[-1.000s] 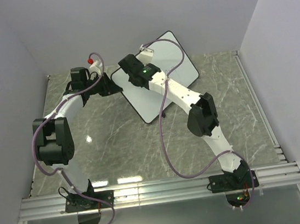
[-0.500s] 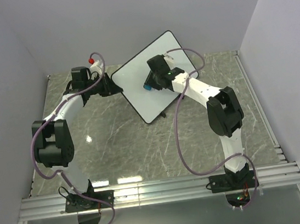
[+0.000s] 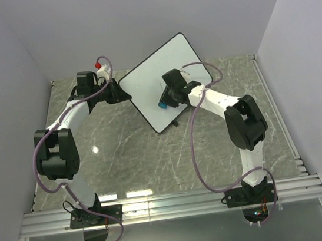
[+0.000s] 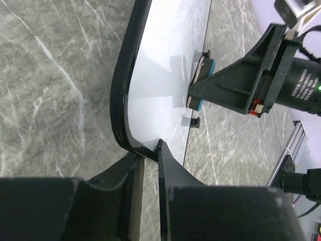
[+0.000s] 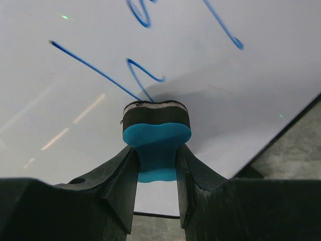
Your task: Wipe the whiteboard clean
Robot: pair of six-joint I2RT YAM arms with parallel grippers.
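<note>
Eraser (image 5: 156, 131) pressed against the whiteboard (image 3: 145, 87).
The whiteboard stands tilted at the far middle of the table (image 3: 124, 155). The left gripper (image 4: 147, 154) is clamped on its black frame at the left corner. The right gripper (image 5: 156, 153) is closed on the blue eraser, and the pad of the eraser touches the white surface just under some blue pen lines (image 5: 93, 68).
</note>
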